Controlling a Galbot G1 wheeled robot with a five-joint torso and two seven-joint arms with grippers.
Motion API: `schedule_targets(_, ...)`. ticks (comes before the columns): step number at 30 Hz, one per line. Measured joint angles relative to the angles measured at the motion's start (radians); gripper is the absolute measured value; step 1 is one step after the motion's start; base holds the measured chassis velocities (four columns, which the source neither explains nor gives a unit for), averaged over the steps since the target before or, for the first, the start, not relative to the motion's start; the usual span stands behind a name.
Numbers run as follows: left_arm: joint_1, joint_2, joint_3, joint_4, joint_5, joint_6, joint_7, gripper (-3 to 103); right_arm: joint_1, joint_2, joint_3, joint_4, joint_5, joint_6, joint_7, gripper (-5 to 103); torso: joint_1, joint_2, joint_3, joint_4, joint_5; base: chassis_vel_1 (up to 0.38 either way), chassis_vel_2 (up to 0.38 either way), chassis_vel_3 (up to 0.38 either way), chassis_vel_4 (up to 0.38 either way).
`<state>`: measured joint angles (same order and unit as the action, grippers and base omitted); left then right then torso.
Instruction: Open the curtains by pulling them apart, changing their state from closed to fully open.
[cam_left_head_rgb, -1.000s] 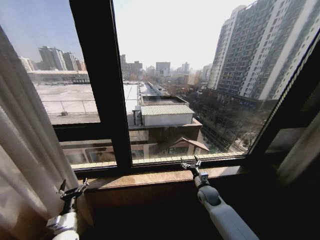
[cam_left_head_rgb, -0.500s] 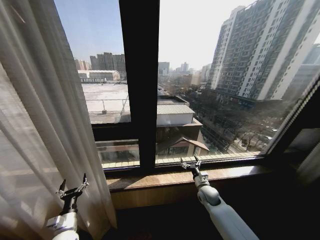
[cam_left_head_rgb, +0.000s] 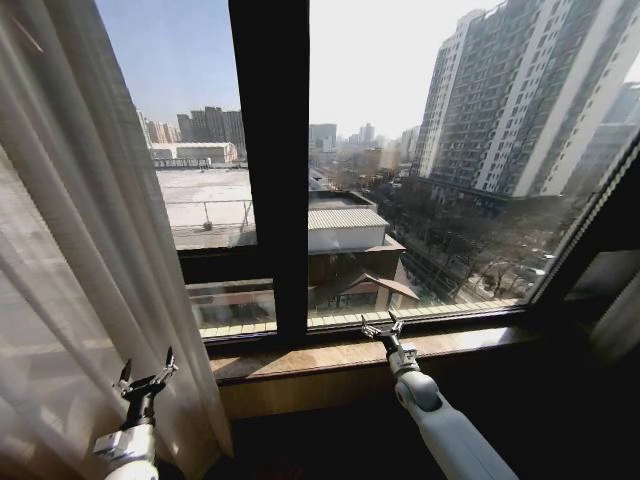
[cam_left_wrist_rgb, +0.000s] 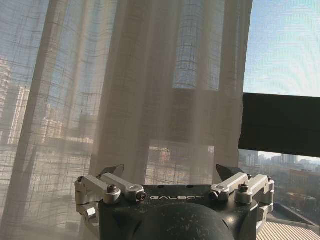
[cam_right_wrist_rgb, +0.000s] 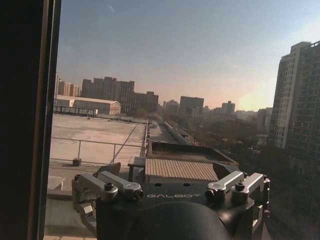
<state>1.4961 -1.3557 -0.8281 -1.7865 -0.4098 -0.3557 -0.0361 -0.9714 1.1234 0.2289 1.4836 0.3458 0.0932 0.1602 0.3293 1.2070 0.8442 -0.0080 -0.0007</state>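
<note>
One sheer cream curtain (cam_left_head_rgb: 80, 250) hangs bunched in pleats at the left of the window, and its inner edge falls beside the black frame bar (cam_left_head_rgb: 268, 170). My left gripper (cam_left_head_rgb: 146, 370) is low in front of this panel, open, with nothing between its fingers. In the left wrist view the curtain (cam_left_wrist_rgb: 125, 90) hangs just ahead of the open left gripper (cam_left_wrist_rgb: 170, 172). My right gripper (cam_left_head_rgb: 380, 325) is open over the wooden sill (cam_left_head_rgb: 330, 355), at bare glass. The right wrist view shows the open right gripper (cam_right_wrist_rgb: 170, 170) facing rooftops outside.
A dark horizontal frame bar (cam_left_wrist_rgb: 280, 125) crosses beyond the curtain's edge. The black window frame (cam_right_wrist_rgb: 25, 120) stands beside the right gripper. At the far right a slanted dark frame (cam_left_head_rgb: 590, 230) borders a pale strip that may be more fabric (cam_left_head_rgb: 622, 325).
The window frame has shifted in the head picture, so the camera moved left and more of the left curtain shows. Both grippers keep their place in the picture and stay open.
</note>
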Motion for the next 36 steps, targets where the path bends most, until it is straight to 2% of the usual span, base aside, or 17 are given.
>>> schedule_targets(36,0.0,0.0,0.0,0.0,0.0,0.0,0.0,100,0.0,0.0,0.0,0.0,0.0,0.0,0.0,100,0.0,0.0,0.0,-0.0001,0.0004,-0.005,-0.01,0.007,0.011)
